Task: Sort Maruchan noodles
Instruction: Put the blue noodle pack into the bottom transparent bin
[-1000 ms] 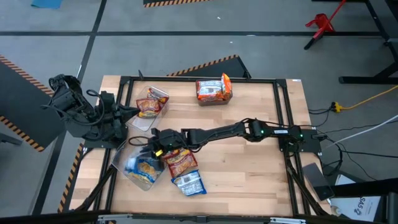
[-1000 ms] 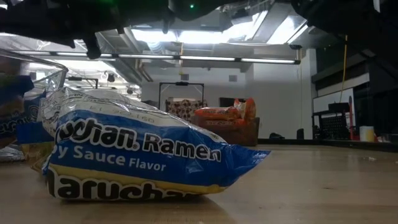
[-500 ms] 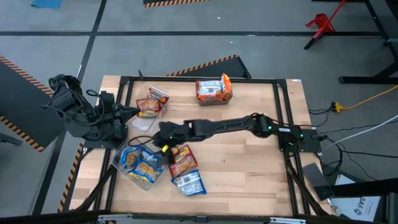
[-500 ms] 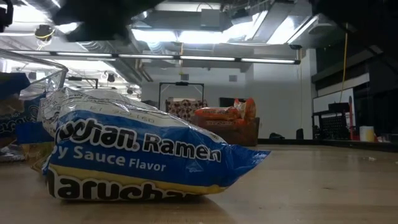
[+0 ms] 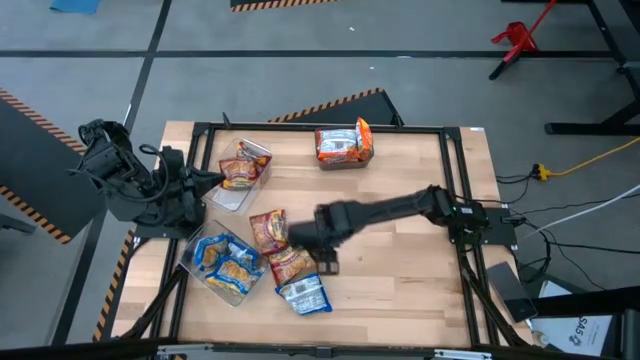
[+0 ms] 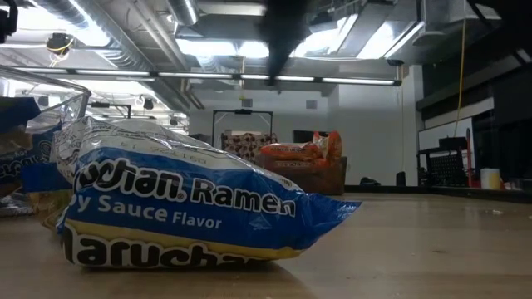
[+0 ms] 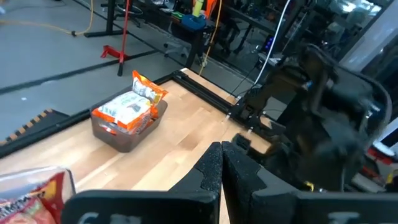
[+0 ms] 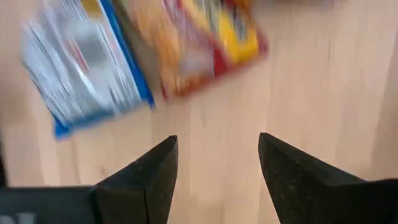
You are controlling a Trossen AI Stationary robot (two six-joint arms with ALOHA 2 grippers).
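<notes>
Maruchan noodle packets lie near the table's near left. A red-orange one (image 5: pixel 268 228), another red-orange one (image 5: pixel 290 264) and a blue-and-white one (image 5: pixel 303 296) rest flat on the wood. Blue packets (image 5: pixel 222 262) fill a clear bin. My right gripper (image 5: pixel 322 258) hangs open over bare wood, pointing down, just right of the loose packets. Its wrist view shows the blue packet (image 8: pixel 81 68) and a red-orange packet (image 8: pixel 205 37) beyond its spread fingers (image 8: pixel 155 174). My left gripper (image 7: pixel 221 168) waits shut at the table's left edge.
A clear bin (image 5: pixel 243 170) at far left holds a red-orange packet. Another bin (image 5: pixel 343 146) at the far edge holds orange packets. The table's middle and right are bare wood. In the low view the blue packet (image 6: pixel 183 208) fills the foreground.
My right gripper has drawn back from over the near-left bin toward the table's right and tipped from nearly level to pointing down. The red-orange packet beside the bin, which the arm covered before, now shows.
</notes>
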